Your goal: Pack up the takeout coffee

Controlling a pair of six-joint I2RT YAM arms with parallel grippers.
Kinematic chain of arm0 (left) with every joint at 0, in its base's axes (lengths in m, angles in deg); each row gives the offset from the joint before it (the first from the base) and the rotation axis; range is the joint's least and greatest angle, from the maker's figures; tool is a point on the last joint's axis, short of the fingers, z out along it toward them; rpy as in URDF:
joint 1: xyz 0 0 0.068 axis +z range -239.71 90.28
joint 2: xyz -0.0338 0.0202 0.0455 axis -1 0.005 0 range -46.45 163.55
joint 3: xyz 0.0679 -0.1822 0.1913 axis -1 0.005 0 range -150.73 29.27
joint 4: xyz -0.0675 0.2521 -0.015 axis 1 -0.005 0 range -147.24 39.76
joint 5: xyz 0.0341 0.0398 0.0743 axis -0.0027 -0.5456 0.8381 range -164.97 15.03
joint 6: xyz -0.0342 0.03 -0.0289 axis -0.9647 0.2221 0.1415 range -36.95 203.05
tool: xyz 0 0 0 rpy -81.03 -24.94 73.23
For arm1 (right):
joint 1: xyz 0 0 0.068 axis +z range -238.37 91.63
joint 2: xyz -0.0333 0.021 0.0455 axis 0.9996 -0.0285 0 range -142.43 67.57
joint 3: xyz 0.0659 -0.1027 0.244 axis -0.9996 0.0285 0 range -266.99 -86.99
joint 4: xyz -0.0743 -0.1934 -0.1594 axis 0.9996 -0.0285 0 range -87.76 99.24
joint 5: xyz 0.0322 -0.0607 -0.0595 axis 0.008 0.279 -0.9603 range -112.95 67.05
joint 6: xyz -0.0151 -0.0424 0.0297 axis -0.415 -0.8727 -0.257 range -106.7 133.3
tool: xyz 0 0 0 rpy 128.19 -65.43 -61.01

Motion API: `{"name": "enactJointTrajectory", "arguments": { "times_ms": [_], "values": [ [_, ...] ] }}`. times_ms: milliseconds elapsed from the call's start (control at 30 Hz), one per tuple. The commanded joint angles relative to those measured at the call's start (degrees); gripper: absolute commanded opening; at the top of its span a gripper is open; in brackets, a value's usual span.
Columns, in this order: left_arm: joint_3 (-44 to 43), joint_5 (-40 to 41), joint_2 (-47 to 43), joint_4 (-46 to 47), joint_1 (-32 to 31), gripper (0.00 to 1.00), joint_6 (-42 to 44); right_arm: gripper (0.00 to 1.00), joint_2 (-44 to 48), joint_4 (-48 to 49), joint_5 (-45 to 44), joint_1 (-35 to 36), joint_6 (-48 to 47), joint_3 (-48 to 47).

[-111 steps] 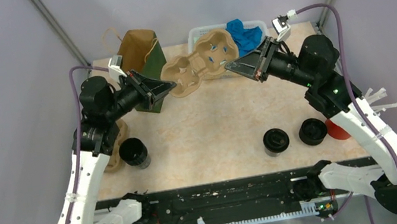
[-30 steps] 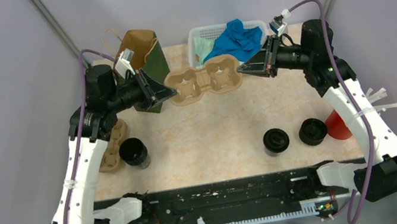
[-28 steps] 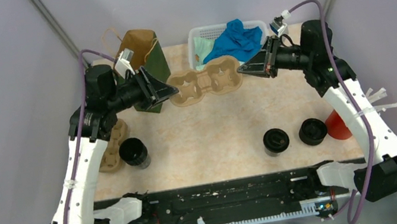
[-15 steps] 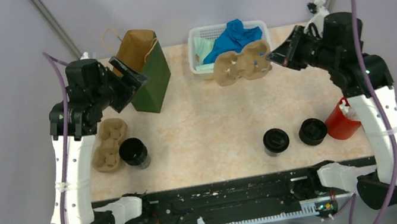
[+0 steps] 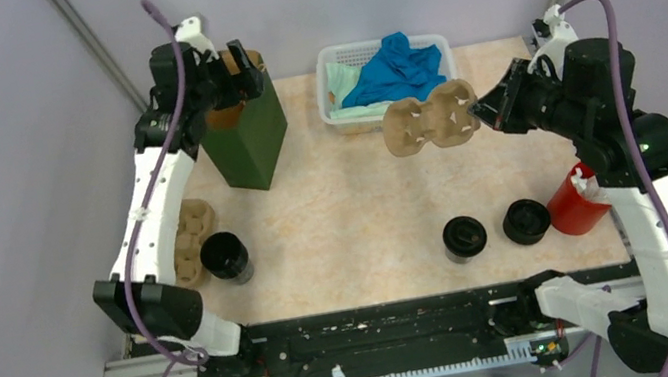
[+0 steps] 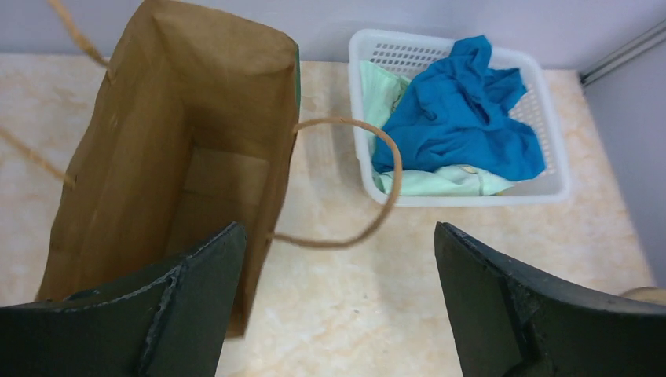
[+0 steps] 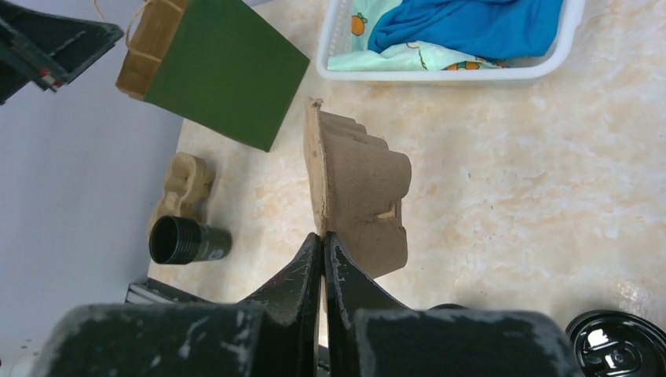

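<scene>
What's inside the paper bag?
Looking down into the bag, only its brown walls and floor show, with nothing lying there. The near bottom corner can't be seen, because the left gripper covers it.

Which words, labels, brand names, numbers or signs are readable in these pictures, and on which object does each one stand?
No text can be read in any view.
Green paper bag: plain, no print shows.
Cardboard tray: blank.
Black cups: any marks on the lids are too small to read.
Pale cloth in the white basket: small orange pictures, no letters.
</scene>
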Motion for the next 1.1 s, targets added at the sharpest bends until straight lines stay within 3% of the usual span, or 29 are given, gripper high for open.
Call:
{"name": "enactJointTrajectory", "arguments": {
  "times_ms": [0,133,167,233,333,467,700,833,967,1067],
  "values": [
    [-3.0,-5.1,4.8,9.7,-0.1,0.95,16.5,0.00,-0.5,1.8,1.7,-0.2,-0.6,-0.2],
    [-2.7,-7.5,6.7,10.6,-0.8,0.90,24.1,0.00,-1.2,1.6,2.1,-0.2,-0.4,-0.5],
    [-2.6,-6.0,6.9,11.0,-1.1,0.83,24.9,0.00,-1.3,1.6,2.1,-0.2,-0.3,-0.7],
    [-2.7,-3.0,7.3,11.0,-1.4,0.58,25.4,0.00,-1.5,1.4,2.2,-0.3,-0.2,-1.1],
    [-2.5,-4.8,6.9,11.1,-2.1,0.28,25.4,0.00,-1.9,0.4,2.1,-0.3,-0.5,-2.5],
    [1.9,-9.4,1.7,11.1,-4.9,0.11,26.0,0.00,-3.0,-3.2,1.6,-0.2,-2.2,-5.7],
    [14.9,-15.2,-14.3,8.6,-7.5,0.06,24.8,0.00,-4.4,-9.9,2.7,-0.2,-5.8,-10.5],
    [21.8,-23.9,-21.5,8.1,-7.8,0.05,21.0,0.00,-4.7,-11.8,4.6,-0.2,-6.2,-11.6],
    [27.4,-32.5,-25.2,8.4,-9.0,0.00,15.4,0.00,-5.9,-13.2,7.8,-0.2,-4.4,-14.6],
    [29.4,-33.0,-26.6,9.2,-10.9,0.00,14.2,0.00,-7.6,-15.6,7.6,-0.2,-3.6,-19.0]
  ]
}}
